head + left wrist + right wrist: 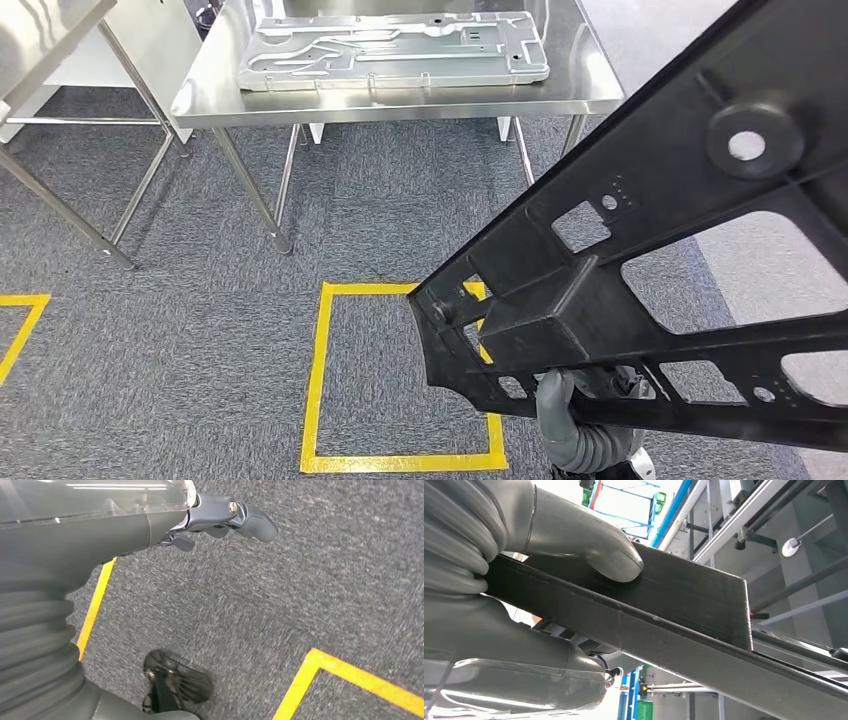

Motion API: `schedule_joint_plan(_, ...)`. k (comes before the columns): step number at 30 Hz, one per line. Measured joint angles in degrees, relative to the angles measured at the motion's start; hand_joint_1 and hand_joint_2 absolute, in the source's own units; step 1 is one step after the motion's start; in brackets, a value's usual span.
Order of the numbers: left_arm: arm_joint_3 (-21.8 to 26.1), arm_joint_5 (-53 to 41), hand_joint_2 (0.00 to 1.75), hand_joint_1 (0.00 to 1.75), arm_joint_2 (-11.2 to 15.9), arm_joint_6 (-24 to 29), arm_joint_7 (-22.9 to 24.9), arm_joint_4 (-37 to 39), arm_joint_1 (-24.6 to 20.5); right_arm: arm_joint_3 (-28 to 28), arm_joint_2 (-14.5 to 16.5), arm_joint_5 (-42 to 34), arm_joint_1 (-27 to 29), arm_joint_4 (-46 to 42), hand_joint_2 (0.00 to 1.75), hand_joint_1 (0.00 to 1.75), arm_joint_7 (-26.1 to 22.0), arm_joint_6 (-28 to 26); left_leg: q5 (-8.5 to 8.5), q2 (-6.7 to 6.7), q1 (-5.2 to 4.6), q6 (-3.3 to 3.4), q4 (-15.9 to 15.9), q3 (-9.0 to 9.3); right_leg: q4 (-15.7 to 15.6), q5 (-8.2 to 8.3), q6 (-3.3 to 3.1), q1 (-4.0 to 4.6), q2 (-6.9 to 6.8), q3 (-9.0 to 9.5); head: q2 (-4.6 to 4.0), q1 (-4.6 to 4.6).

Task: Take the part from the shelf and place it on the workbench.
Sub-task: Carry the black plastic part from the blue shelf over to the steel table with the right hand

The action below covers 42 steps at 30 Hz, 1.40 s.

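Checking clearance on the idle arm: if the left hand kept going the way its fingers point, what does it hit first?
Probably just the grey carpet. The left hand holds nothing and points out over bare floor, with yellow floor tape off to one side. Depth is hard to judge.

We count one black part (640, 290), a large frame with many cut-outs, and one silver metal panel (395, 50) lying flat on a desk (400, 100). There are two steel desks: that one and a second desk (45, 30) at the far left. On the grey carpet we see two yellow tape squares, one whole square (320, 400) and one partial square (25, 320). Two robot hands show: the right hand (575, 425) and the left hand (220, 520).
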Motion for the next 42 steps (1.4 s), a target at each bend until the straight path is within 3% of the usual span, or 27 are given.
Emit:
schedule_joint_plan(1,0.0,-0.1,1.75,0.0,0.0,0.0,0.0,0.0,0.1,0.0,0.0,0.1,0.0,0.0,1.75,1.75,0.0,-0.2,1.61,0.0,0.01,0.06,-0.6,-0.46,0.0,-0.4,0.02,0.03,0.06,0.56,0.01,0.0)
schedule_joint_plan(2,0.0,-0.2,1.75,0.0,0.0,0.0,0.0,0.0,0.1,0.1,0.0,0.1,0.1,0.0,1.75,1.75,0.0,-0.3,4.16,0.0,0.0,0.24,-3.4,0.17,0.0,-0.85,0.1,0.05,0.12,1.22,0.01,0.0)
schedule_joint_plan(3,0.0,-0.2,1.75,0.0,0.1,0.1,0.0,0.0,0.1,0.1,0.0,0.2,0.1,0.0,1.75,1.75,0.0,-0.5,6.82,-0.01,-0.05,0.55,-7.3,1.45,0.0,-1.33,0.2,0.06,0.16,1.87,0.01,0.01)
schedule_joint_plan(5,0.0,-0.2,1.75,0.0,0.2,0.2,0.0,0.0,0.0,0.2,0.0,0.3,0.1,0.0,1.75,1.75,0.0,-0.6,9.4,-0.01,-0.4,1.32,-13.3,3.83,-0.1,-2.08,0.69,0.2,0.26,2.67,0.0,0.01)
schedule_joint_plan(10,-0.1,-0.4,1.75,0.0,0.3,0.5,-0.1,0.0,-0.1,0.4,0.0,0.5,0.2,-0.1,1.75,1.75,0.0,-0.8,8.73,-0.12,-0.44,2.95,-16.0,5.59,1.6,-2.79,2.38,0.21,0.23,2.56,0.01,0.01)
schedule_joint_plan(12,-0.1,-0.6,1.75,0.0,0.3,0.5,-0.3,0.0,-0.1,0.4,0.0,0.5,0.2,-0.2,1.75,1.75,0.0,-1.2,8.43,-0.14,-0.33,3.46,-16.3,6.43,7.0,-5.07,2.82,0.05,0.13,-0.47,0.01,0.02)
schedule_joint_plan(14,-0.1,-0.7,1.75,0.0,0.3,0.5,-0.4,0.0,-0.1,0.4,-0.1,0.6,0.4,-0.3,1.75,1.75,0.0,-1.8,7.87,-0.14,-0.35,3.65,-16.4,6.97,14.2,-7.5,3.08,-0.04,0.1,-5.38,0.01,0.02)
schedule_joint_plan(15,-0.2,-0.7,1.75,0.0,0.3,0.5,-0.4,0.0,-0.1,0.4,-0.2,0.6,0.6,-0.3,1.75,1.75,0.0,-2.1,7.5,-0.15,-0.36,3.63,-16.4,7.35,16.1,-7.55,3.18,-0.1,0.09,-7.22,0.01,0.02)
schedule_joint_plan(16,-0.2,-0.7,1.75,0.0,0.3,0.5,-0.4,0.0,-0.1,0.4,-0.3,0.6,0.7,-0.3,1.75,1.75,0.0,-2.3,7.09,-0.18,-0.35,3.54,-16.4,7.86,16.0,-6.36,3.21,-0.17,0.07,-7.98,0.01,0.02)
schedule_joint_plan(17,-0.3,-0.7,1.75,0.0,0.3,0.5,-0.4,0.0,-0.1,0.4,-0.4,0.6,0.8,-0.3,1.75,1.75,0.0,-2.5,6.63,-0.22,-0.33,3.42,-16.4,8.51,13.6,-4.01,3.2,-0.25,0.05,-7.67,0.0,0.02)
schedule_joint_plan(18,-0.4,-0.8,1.75,0.0,0.3,0.5,-0.4,0.0,-0.1,0.4,-0.5,0.6,0.8,-0.4,1.75,1.75,0.0,-2.6,6.11,-0.25,-0.32,3.26,-16.4,9.11,9.8,-1.04,3.14,-0.3,-0.02,-6.58,0.0,0.02)
schedule_joint_plan(19,-0.5,-0.8,1.75,0.0,0.3,0.4,-0.4,0.0,-0.1,0.4,-0.5,0.6,0.9,-0.4,1.75,1.75,0.0,-2.7,5.63,-0.25,-0.35,3.02,-16.3,9.75,6.3,0.91,3.01,-0.26,-0.13,-5.5,0.0,0.02)
schedule_joint_plan(21,-0.6,-0.9,1.75,0.0,0.3,0.4,-0.4,0.0,-0.2,0.4,-0.5,0.6,1.0,-0.6,1.75,1.75,0.0,-2.7,4.84,-0.21,-0.41,2.38,-16.3,10.28,2.2,2.15,2.37,0.07,-0.36,-4.24,0.01,0.01)
schedule_joint_plan(24,-0.9,-1.1,1.75,0.0,0.2,0.4,-0.4,0.0,-0.4,0.5,-0.6,0.6,1.3,-0.8,1.75,1.75,0.0,-2.8,4.37,-0.13,-0.44,1.49,-15.6,10.94,1.4,1.75,1.04,0.16,-0.25,-3.4,0.0,0.01)
schedule_joint_plan(26,-1.0,-1.2,1.75,0.0,0.2,0.4,-0.4,0.0,-0.6,0.5,-0.6,0.7,1.4,-1.1,1.75,1.75,0.0,-3.0,3.64,-0.15,-0.3,1.14,-12.3,9.63,1.0,1.23,0.36,0.0,-0.25,-2.19,0.0,0.01)
schedule_joint_plan(29,-1.1,-1.3,1.75,0.0,0.3,0.4,-0.3,0.0,-0.6,0.5,-0.6,0.8,1.5,-1.4,1.75,1.75,0.0,-3.6,-0.02,-0.16,-0.09,0.38,-2.1,2.95,0.8,0.14,-0.14,0.03,-0.21,-0.77,0.0,0.01)
schedule_joint_plan(30,-1.2,-1.3,1.75,0.0,0.3,0.4,-0.2,0.0,-0.6,0.5,-0.6,0.8,1.5,-1.4,1.75,1.75,0.0,-3.7,-0.84,-0.16,-0.04,0.22,0.0,1.0,0.8,-0.29,-0.15,0.06,-0.12,-0.27,0.0,0.0)
schedule_joint_plan(31,-1.2,-1.3,1.75,0.0,0.3,0.4,-0.2,0.0,-0.5,0.5,-0.6,0.9,1.6,-1.4,1.75,1.75,0.0,-3.9,-0.61,-0.15,-0.02,0.19,0.3,-0.11,0.8,-0.76,-0.13,0.08,-0.04,0.33,0.0,0.0)
schedule_joint_plan(32,-1.3,-1.3,1.75,0.0,0.2,0.4,-0.1,0.0,-0.5,0.5,-0.7,0.9,1.6,-1.4,1.75,1.75,0.0,-4.0,0.84,-0.15,-0.01,0.28,-1.3,-0.28,0.8,-1.28,-0.06,0.09,0.03,1.04,0.0,0.0)
schedule_joint_plan(34,-1.3,-1.3,1.75,0.0,0.3,0.4,-0.1,0.0,-0.5,0.6,-0.7,0.9,1.6,-1.5,1.75,1.75,0.0,-4.3,6.26,-0.16,-0.09,0.77,-8.0,1.19,0.8,-2.36,0.18,0.1,0.06,2.57,0.0,0.01)
schedule_joint_plan(36,-1.3,-1.4,1.75,0.0,0.3,0.5,-0.1,0.0,-0.5,0.8,-0.8,0.9,1.6,-1.6,1.75,1.75,0.0,-4.6,8.88,-0.1,-0.46,1.39,-12.8,2.43,0.6,-3.2,0.68,0.14,0.13,3.49,0.01,0.01)
schedule_joint_plan(40,-1.3,-1.3,1.75,0.0,0.5,0.7,0.0,0.0,-0.4,1.0,-1.0,0.6,1.6,-1.9,1.75,1.75,0.0,-4.8,9.32,-0.32,-0.51,2.96,-14.8,4.17,1.9,-3.22,2.28,0.2,0.12,4.31,0.01,0.01)
schedule_joint_plan(42,-1.3,-1.3,1.75,0.0,0.5,0.7,0.0,0.0,-0.6,1.0,-1.2,0.5,1.6,-2.1,1.75,1.75,0.0,-4.8,9.01,-0.39,-0.34,3.52,-15.3,5.43,5.5,-4.68,2.84,0.09,0.06,2.61,0.01,0.02)
